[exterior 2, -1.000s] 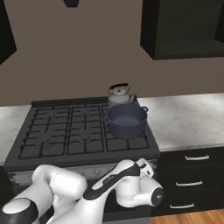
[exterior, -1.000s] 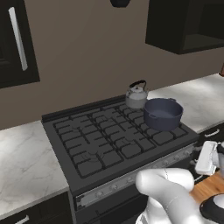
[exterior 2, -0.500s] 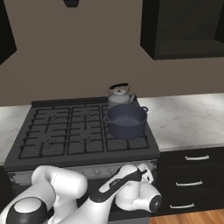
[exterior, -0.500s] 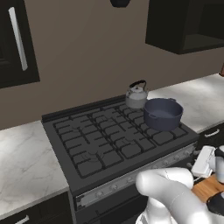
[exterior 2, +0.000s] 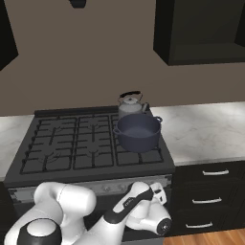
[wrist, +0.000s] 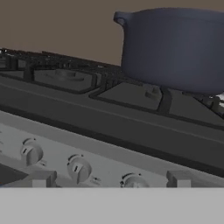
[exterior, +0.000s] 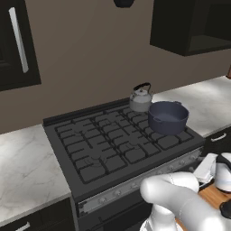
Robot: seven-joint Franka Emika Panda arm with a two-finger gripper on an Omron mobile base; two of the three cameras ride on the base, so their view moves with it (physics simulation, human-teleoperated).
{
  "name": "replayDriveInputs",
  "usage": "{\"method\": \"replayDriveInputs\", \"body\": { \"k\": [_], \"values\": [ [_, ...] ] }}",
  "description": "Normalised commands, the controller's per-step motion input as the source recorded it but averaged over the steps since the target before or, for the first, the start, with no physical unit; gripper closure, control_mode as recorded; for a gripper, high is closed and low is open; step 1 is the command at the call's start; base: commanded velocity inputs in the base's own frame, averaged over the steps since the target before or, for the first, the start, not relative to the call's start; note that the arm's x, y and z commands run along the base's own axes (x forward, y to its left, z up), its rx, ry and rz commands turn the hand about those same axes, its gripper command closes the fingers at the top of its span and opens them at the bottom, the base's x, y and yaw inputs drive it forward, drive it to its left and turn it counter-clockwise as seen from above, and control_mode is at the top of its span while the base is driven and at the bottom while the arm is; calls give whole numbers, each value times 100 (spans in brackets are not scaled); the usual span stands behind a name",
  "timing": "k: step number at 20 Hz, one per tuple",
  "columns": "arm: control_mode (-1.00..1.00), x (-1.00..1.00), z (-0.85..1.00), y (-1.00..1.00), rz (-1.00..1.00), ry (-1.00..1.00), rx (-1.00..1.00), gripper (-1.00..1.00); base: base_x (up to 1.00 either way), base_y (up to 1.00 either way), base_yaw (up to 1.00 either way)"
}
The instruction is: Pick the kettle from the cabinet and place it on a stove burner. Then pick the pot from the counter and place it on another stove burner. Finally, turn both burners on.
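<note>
Change over the last second: the arm has sunk a little lower in front of the range, so the gripper (exterior: 200, 168) now sits just below the front edge, facing the control panel; nothing on the cooktop has shifted.

Gripper: jaws wide apart, nothing between them; no contact with any knob yet, as far as the hand view shows.

Task objects: kettle (exterior: 140, 98) upright on the rear right burner; pot (exterior: 168, 117) upright on the burner just in front of it, the two near each other, touching or not I cannot tell; the cabinet (exterior: 189, 27) recess above right holds nothing visible.

Reading: both placements look complete; what is left is turning on the two burners. The hand view looks along the knob row (wrist: 79, 168), with the pot looming above and behind it; three knobs are in sight, and which one serves which burner cannot be read. Judgement: the arm is lining up for the first knob.

Surface: black range (exterior: 113, 149) with cast-iron grates, set into a white marbled countertop (exterior: 22, 167); dark drawers (exterior 2: 210, 191) below on the right.

Room: plain brown wall; black door with a long silver handle (exterior: 18, 40) at upper left; wooden floor (exterior: 214, 196) beneath the arm.
</note>
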Motion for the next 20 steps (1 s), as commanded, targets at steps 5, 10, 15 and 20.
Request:
{"method": "replayDriveInputs", "body": {
  "k": [5, 10, 15, 20],
  "values": [
    [-100, 19, -14, 0, -8, 0, 1, -100, 0, 0, 0],
    [-100, 3, -12, 0, -4, -1, 0, -100, 0, 0, 0],
    [-100, 7, -13, 0, -2, -6, 0, -100, 0, 0, 0],
    [-100, 17, -5, 0, -3, -2, 0, -100, 0, 0, 0]
  ]
}}
